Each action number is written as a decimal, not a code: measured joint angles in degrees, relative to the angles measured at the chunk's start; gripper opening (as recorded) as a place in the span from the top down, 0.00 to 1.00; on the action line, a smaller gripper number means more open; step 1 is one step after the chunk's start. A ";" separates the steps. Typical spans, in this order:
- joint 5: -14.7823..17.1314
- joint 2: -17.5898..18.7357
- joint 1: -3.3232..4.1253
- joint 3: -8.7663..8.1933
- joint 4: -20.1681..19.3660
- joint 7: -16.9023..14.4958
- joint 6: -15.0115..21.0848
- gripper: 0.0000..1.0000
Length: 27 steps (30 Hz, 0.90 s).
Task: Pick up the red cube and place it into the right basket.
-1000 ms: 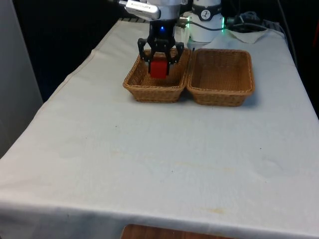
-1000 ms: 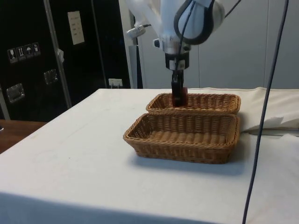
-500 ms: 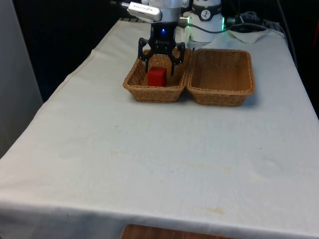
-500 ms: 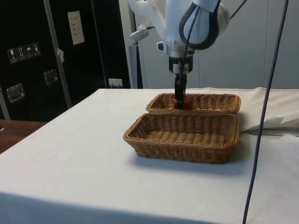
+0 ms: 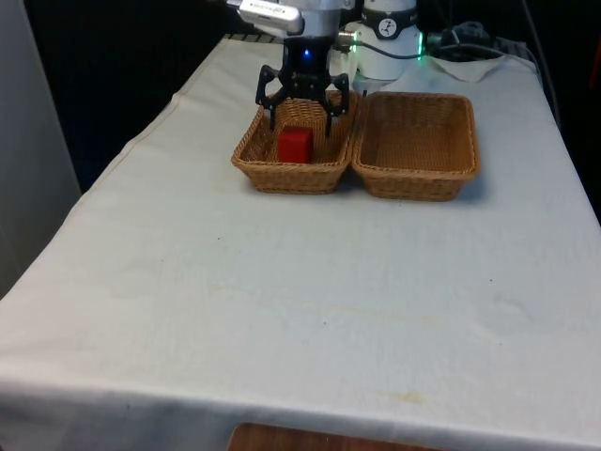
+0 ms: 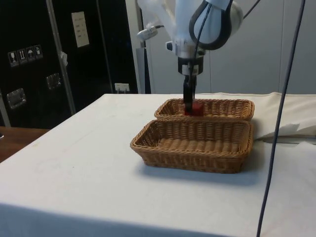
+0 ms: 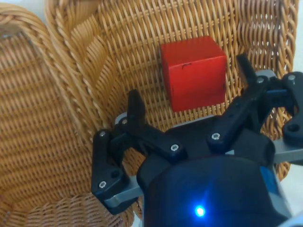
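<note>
The red cube (image 5: 295, 145), plain with sharp edges and a faint mark on top, lies in the wicker basket (image 5: 255, 156) on the front view's left. Above it the gripper (image 5: 302, 117) hangs spread wide, holding nothing.

White, rounded arm (image 6: 207, 22) with dark joint seams and a thin cable looped along it; black gripper (image 7: 189, 111) of linked bars with silver screw heads and grey finger mounts.

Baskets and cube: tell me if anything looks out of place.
Nothing stands out. The red cube sits flat inside the basket on the front view's left; the other basket holds nothing. The hand hangs open just above the cube.
</note>
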 measured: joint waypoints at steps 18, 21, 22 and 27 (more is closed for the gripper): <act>-0.06 -4.18 0.40 3.21 4.64 3.04 -5.16 0.00; -0.06 -3.78 0.46 4.13 6.02 3.90 -5.84 0.00; -0.06 -3.78 0.46 4.13 6.02 3.90 -5.84 0.00; -0.06 -2.69 0.52 5.61 8.19 5.21 -6.19 0.00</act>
